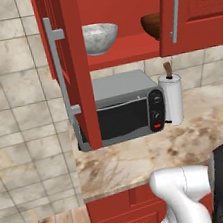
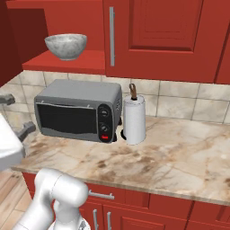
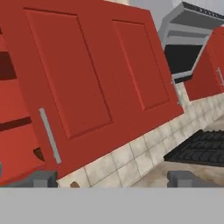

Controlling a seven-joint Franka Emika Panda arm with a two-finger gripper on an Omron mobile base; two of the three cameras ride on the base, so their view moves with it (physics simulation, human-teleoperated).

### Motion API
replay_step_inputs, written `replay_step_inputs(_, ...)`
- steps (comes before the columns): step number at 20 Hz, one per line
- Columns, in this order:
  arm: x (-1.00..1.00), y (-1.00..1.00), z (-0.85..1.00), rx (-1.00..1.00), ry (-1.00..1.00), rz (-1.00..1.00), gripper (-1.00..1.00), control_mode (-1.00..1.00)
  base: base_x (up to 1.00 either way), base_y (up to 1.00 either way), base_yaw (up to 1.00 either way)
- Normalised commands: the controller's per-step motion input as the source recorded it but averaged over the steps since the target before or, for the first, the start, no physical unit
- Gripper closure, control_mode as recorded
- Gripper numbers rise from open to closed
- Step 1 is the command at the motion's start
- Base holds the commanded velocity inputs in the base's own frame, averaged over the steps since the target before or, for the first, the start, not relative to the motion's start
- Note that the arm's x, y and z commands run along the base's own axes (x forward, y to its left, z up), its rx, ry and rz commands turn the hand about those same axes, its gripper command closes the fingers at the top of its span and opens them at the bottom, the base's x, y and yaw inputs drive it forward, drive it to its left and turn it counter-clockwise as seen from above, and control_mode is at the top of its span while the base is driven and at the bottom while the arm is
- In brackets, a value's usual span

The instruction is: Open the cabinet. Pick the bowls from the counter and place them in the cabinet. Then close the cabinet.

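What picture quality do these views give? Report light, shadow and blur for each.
Left base view: even flat light, sharp, soft shade under the grey toaster oven. Right base view: the same, faint shadow beside the white paper towel roll. Hand view: tilted, the red cabinet door slightly soft, no glare.

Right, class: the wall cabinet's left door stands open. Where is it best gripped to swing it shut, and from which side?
Probably the long vertical grey bar handle on the left door, near mid-height. It stands off the door's outer face on two mounts, leaving finger room behind. That face points left in the left base view, so come from there.
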Motion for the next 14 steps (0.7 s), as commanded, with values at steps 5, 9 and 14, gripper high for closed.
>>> replay_step_inputs(5,-0.35,0.86,0.00,-0.24,0.15,0.00,-1.00,-1.00,0.00,0.00,0.00)
replay_step_inputs(9,-0.08,1.00,0.00,-0.27,0.06,-0.04,-1.00,-1.00,0.00,0.00,0.00)
replay_step_inputs(14,-0.09,0.89,-0.01,-0.13,0.00,-0.21,-1.00,-1.00,0.00,0.00,0.00)
